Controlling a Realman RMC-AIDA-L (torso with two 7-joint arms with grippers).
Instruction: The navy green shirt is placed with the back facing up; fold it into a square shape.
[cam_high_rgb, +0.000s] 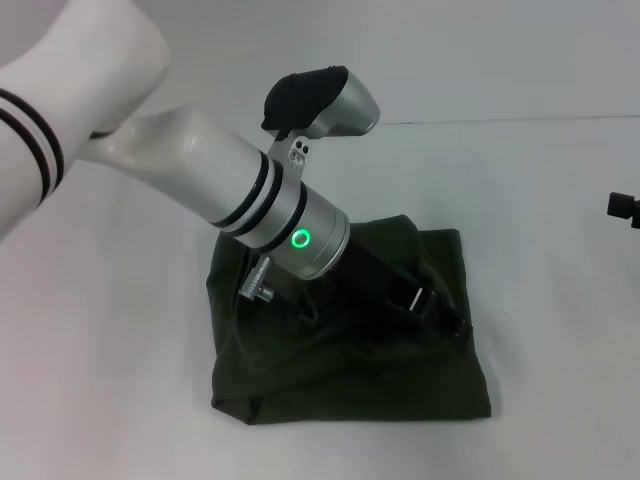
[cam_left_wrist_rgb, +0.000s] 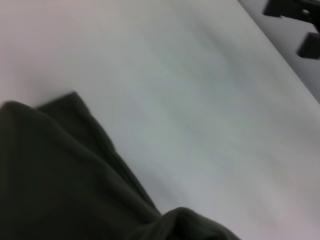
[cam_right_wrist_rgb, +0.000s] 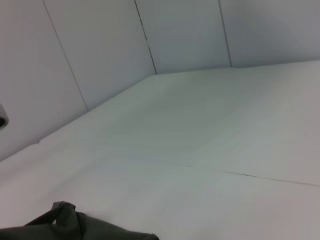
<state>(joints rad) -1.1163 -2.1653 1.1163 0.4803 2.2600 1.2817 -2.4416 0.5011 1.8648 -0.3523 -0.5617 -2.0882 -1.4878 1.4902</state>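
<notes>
My left arm reaches in from the left side of the head view and slants down across the middle of the white bench. Its wrist ring glows green just above the navy green shirt. My left claw is down on the cloth, near the shirt's right part; only dark bits of it show against the dark fabric, so I cannot tell whether it is wide, narrow or gripping the cloth. The shirt lies on the bench in front of me, already gathered into a rough, squarish bundle with rumpled folds and a raised ridge where my claw meets it. From my left wrist camera I see a dark fold of the shirt close below, lying on the pale bench. Farther right, my right claw sits at the right edge of the head view, well apart from the shirt; only a small black piece shows, and I cannot tell its state. My right wrist camera catches a corner of the shirt on the bench.
</notes>
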